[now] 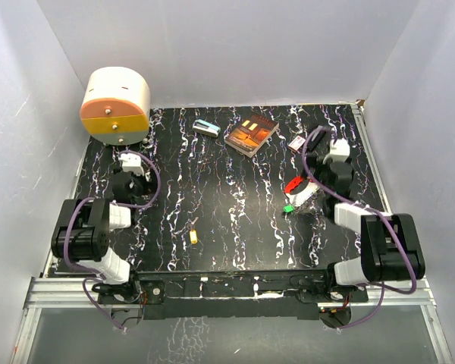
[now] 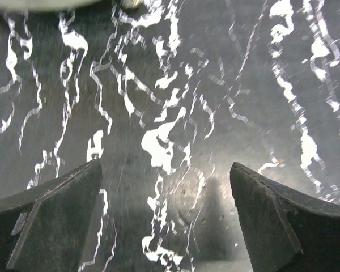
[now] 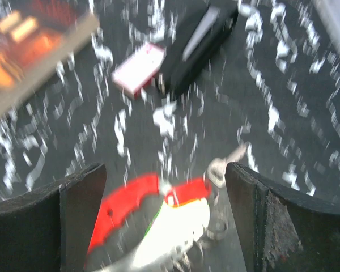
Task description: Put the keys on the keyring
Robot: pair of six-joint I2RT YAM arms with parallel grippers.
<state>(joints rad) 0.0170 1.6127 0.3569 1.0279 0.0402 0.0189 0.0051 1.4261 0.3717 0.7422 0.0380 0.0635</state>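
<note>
Closest to the arm bases, a yellow-headed key (image 1: 193, 236) lies on its own on the black marbled table (image 1: 235, 250), a bit left of centre and well apart from everything else. Over on the left, the left gripper (image 2: 165, 167) hangs with its fingers spread wide and nothing but bare tabletop between them. On the right side there's a green-headed key (image 1: 287, 207), and just behind it is the main little pile. That's the keyring, a red-and-white thing that I honestly can't make out clearly because the right wrist view is pretty blurry. A silvery key blade (image 3: 229, 158) pokes out of that pile toward one finger. The right gripper (image 3: 164, 170) sits right over the pile with its fingers spread wide, one on each side of the keyring, and nothing is pinched as far as I can see. Further back, toward the far edge, come a small red-and-white box (image 1: 296, 142) with a dark oblong thing (image 3: 198, 39) just beside it, then a book (image 1: 251, 133) with an orange-lit cover, then a small teal-and-white box (image 1: 205, 127) to its left. A round cream-and-orange container (image 1: 115, 106) sits in the far left corner.
</note>
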